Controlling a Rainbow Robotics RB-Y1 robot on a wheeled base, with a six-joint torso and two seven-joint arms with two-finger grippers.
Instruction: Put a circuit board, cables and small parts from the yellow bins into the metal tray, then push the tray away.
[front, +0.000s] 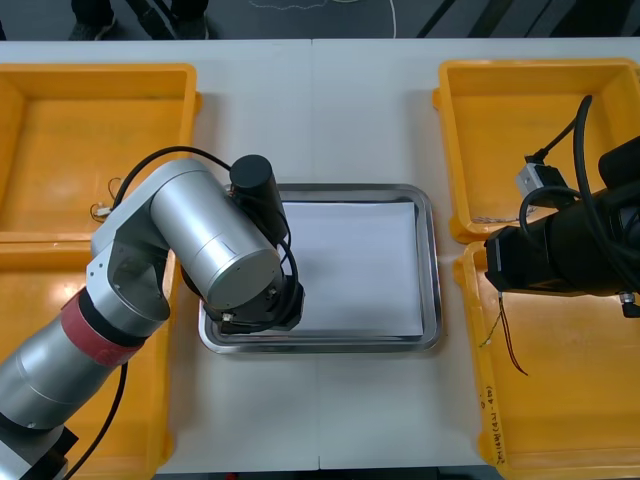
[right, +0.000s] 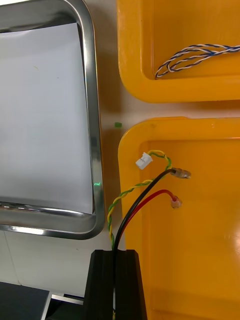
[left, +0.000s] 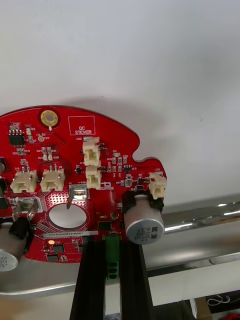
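Your left jaws pinch the board inside the rim of the tray; release here and it should stay in. Right jaws grip cables that could snag the bin

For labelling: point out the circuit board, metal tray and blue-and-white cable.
circuit board (left: 100, 197): left wrist view, red face.
metal tray (front: 432, 270): front view, right rim.
twisted blue and white cable (right: 200, 51): right wrist view, mid-strand.

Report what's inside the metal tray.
White lining, plus a red circuit board held by the left gripper inside the metal tray rim; the left arm hides that corner. Right gripper holds cables outside.
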